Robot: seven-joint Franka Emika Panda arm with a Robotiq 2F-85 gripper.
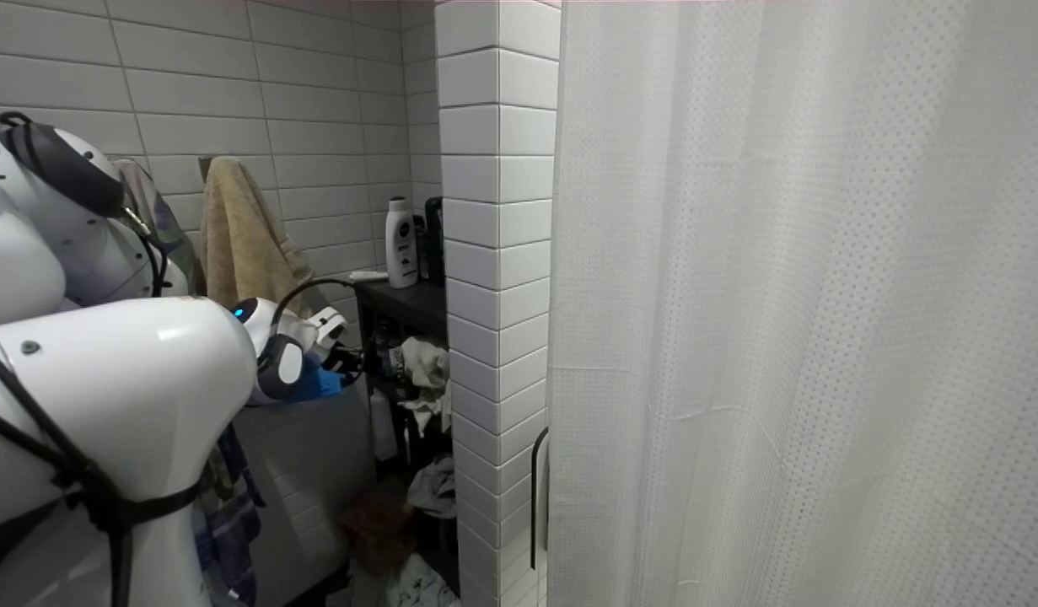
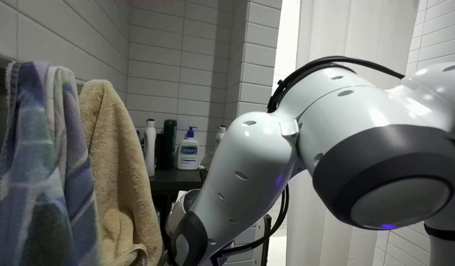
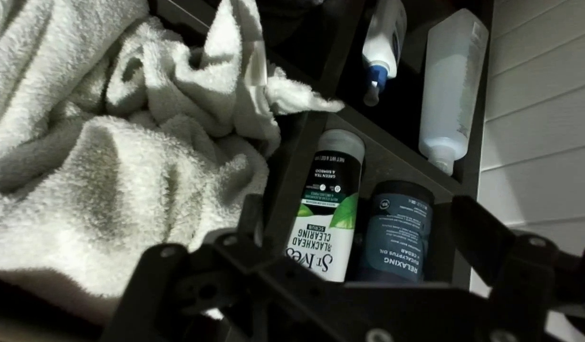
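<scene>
My gripper [image 3: 361, 218] is open and empty in the wrist view, its dark fingers spread wide. It also shows in an exterior view [image 1: 350, 362], beside the dark shelf unit [image 1: 405, 299]. Between the fingers, beyond them, stand a white, black and green scrub tube [image 3: 328, 204] and a dark blue bottle [image 3: 397, 228] on a shelf. Their labels appear upside down in the wrist view. A bunched white towel [image 3: 126, 166] lies beside the tube, by one finger; it also shows in an exterior view [image 1: 426, 362]. In an exterior view the arm hides the gripper.
A white pump bottle [image 3: 385, 38] and a translucent bottle [image 3: 454, 90] stand in another shelf compartment. Bottles, including a white one [image 1: 400, 244] and a blue-pump bottle [image 2: 188, 153], stand on top. A beige towel [image 2: 116, 166] hangs nearby. A tiled pillar [image 1: 497, 253] and a curtain [image 1: 780, 295] flank the shelf.
</scene>
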